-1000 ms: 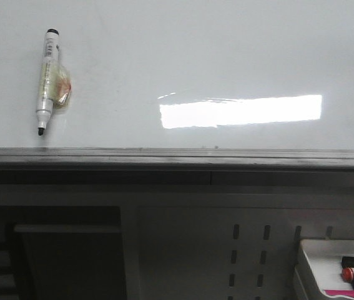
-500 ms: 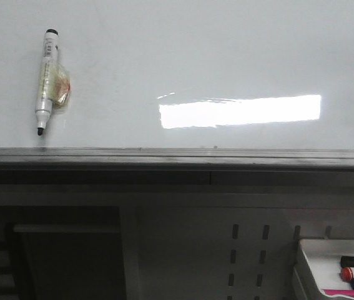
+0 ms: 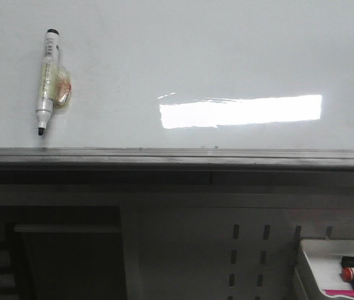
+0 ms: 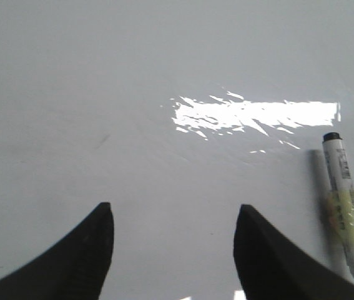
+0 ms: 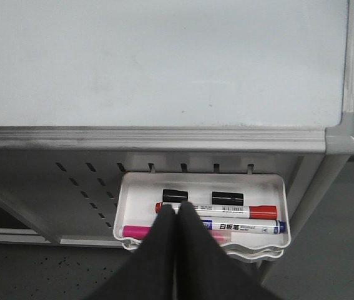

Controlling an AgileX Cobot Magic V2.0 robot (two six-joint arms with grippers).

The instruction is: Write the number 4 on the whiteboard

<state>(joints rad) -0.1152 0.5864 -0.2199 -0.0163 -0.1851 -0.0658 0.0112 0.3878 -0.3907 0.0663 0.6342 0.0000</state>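
While the left end effector (image 4: 173, 250) hovers with fingers spread before the blank whiteboard (image 3: 226, 56), a marker (image 4: 345, 209) clings just beside it; the right end effector (image 5: 175, 250), pinched together, faces the pen tray (image 5: 201, 182) below.

We see the whiteboard (image 3: 183, 56) filling the upper half of the front view, glossy and unmarked, with a bright rectangular light reflection (image 3: 240, 111) right of centre. A white marker (image 3: 47, 80) with a black tip pointing down sits against the board at upper left, something yellowish and translucent fixed to its barrel. Below runs the grey bottom rail (image 3: 177, 157). Lower right, a perforated panel (image 3: 248, 256) carries a white tray (image 3: 317, 262) holding markers.
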